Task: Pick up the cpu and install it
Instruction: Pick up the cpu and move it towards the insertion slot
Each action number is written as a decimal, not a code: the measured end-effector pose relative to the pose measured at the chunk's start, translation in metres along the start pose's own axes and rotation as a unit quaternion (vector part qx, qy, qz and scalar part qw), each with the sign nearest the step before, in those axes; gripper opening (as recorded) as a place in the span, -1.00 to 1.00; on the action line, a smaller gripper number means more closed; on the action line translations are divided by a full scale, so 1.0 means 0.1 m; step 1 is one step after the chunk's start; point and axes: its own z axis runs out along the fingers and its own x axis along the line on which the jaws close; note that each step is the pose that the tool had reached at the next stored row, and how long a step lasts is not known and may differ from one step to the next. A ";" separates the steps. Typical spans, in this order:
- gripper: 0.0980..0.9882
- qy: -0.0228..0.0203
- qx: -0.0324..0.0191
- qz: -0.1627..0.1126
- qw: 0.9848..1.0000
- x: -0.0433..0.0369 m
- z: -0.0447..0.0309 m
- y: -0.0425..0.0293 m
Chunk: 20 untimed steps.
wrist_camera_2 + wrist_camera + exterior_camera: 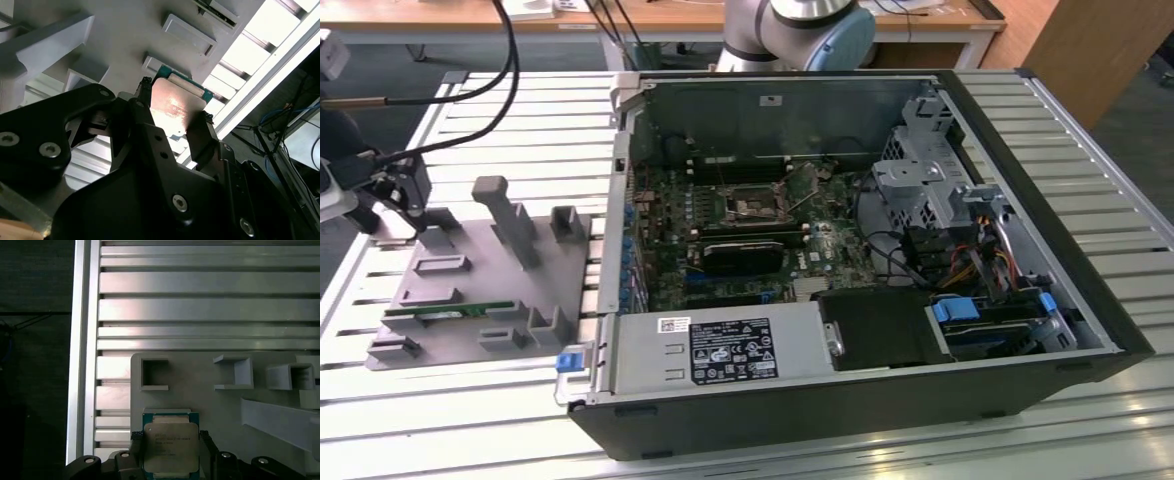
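As the fingers [136, 441] stood narrowed to the width of the cpu [171, 447], one pressed against each of two opposite edges of the chip in both wrist views, so the gripper [170, 440] had hold of it. The chip's silver top plate faced the first wrist camera, with a thin green rim showing around it. It lay flat between the fingertips, over the edge of the grey holder block [200, 385] and near a square pocket. Whether the chip touched the block could not be told. At the exterior view's left the gripper pointed down over the block's far corner, above the slatted table [467, 410] and well apart from the open computer case [854, 260] in the middle of the frame.
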 end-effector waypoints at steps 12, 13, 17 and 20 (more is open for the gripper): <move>-0.02 0.000 0.001 0.000 1.000 0.002 -0.370 0.081; -0.02 0.000 0.001 0.001 1.000 0.002 -0.410 0.089; -0.02 0.000 0.002 0.001 1.000 0.003 -0.554 0.127; -0.02 0.000 0.003 0.002 1.000 0.004 -0.657 0.157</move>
